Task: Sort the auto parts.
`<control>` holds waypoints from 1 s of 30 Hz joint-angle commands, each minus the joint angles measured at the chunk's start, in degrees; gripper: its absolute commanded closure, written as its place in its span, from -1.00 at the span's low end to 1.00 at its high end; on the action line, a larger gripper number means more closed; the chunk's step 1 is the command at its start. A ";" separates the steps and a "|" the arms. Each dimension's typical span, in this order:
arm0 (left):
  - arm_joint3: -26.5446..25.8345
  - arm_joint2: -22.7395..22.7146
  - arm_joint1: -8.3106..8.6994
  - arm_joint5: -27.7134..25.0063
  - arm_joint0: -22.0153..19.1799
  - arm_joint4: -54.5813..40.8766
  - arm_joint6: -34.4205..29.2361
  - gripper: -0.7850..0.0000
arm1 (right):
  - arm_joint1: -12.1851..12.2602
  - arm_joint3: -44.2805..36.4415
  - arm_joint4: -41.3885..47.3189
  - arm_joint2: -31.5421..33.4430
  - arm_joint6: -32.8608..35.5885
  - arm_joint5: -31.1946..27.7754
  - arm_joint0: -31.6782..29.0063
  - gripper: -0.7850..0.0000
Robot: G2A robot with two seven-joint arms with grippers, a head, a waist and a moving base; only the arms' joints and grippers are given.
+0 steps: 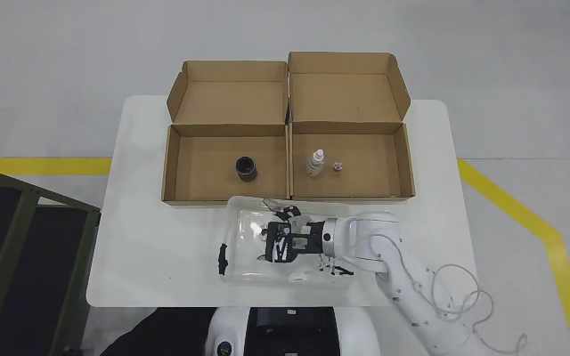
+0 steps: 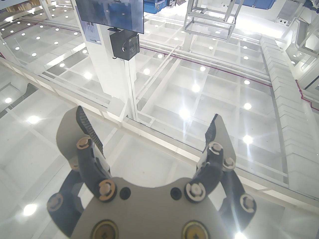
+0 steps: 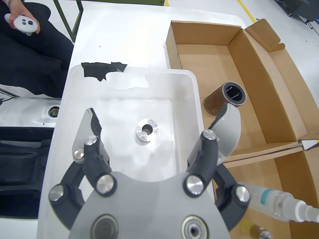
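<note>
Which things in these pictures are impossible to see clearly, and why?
- Top view: the right gripper covers much of what lies in the white bin.
- Top view: the small part beside the bottle is too small to identify.
- Right wrist view: the bottle's tip is cut off by the picture's edge.

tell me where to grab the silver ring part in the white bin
Grip the silver ring part across its outer rim, coming straight down from above. It lies flat with its bore facing up, and the walls of the white bin likely block a sideways approach. The open right gripper hangs over it.
</note>
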 commanded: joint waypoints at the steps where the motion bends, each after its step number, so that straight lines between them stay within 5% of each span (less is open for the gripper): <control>1: 0.00 0.00 0.00 0.00 0.00 0.00 0.00 -1.00 | 0.15 0.13 -1.02 -0.39 -0.69 -0.23 -0.34 -0.85; 21: 0.00 0.00 0.00 0.00 0.00 0.00 0.00 -1.00 | 0.39 9.34 -5.26 -3.49 -3.57 3.34 2.00 -0.37; 30: 0.00 0.00 0.00 0.00 0.00 0.00 0.00 -1.00 | -0.03 12.84 -5.83 -5.79 -4.37 5.57 3.57 -0.33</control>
